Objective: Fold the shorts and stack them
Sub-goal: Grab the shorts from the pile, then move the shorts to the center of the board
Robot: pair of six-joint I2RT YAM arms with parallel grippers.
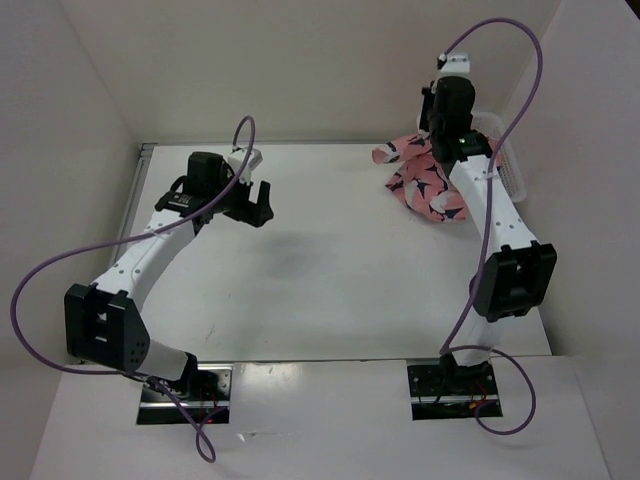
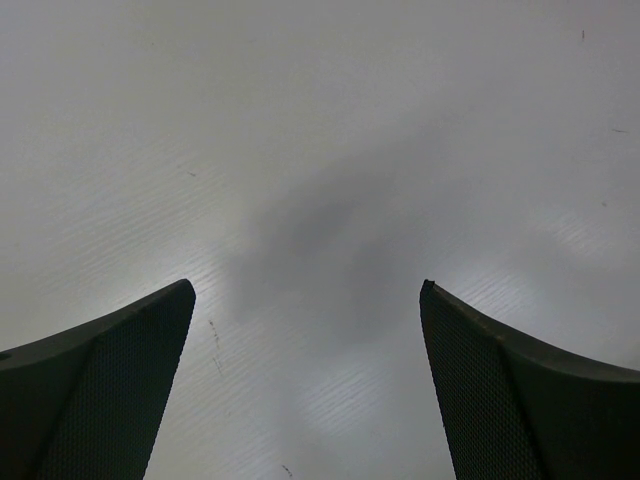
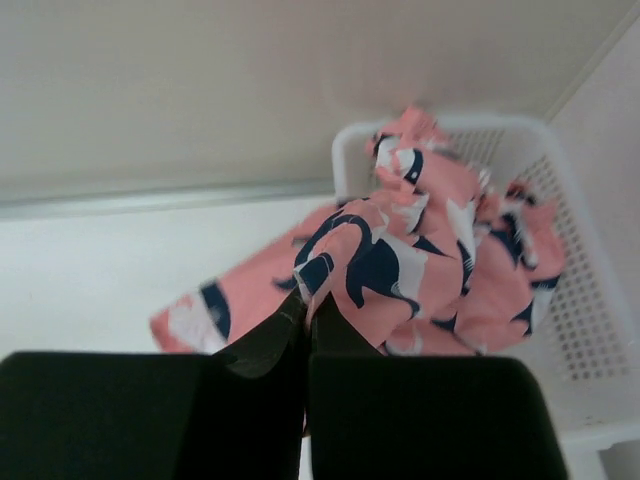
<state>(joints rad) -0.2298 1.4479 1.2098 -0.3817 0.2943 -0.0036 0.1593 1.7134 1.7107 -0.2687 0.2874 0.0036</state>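
Observation:
The shorts [image 1: 428, 186], salmon-pink cloth with navy-and-white shapes, lie bunched at the far right of the table, spilling out of a white basket [image 1: 512, 168]. In the right wrist view the shorts [image 3: 430, 250] hang over the basket rim [image 3: 345, 150] onto the table. My right gripper [image 3: 308, 300] is shut on a raised fold of the shorts, with cloth pinched between its dark fingers [image 3: 260, 340]. From above, the right gripper [image 1: 443, 150] sits over the pile. My left gripper [image 1: 253, 207] hovers open over bare table at the left, and the left wrist view shows nothing between the spread fingers [image 2: 120, 380] of that gripper [image 2: 307, 290].
The white mesh basket [image 3: 590, 300] stands in the back right corner against the walls. White walls [image 1: 90, 120] enclose the table on the left, back and right. Purple cables [image 1: 40, 270] loop off both arms.

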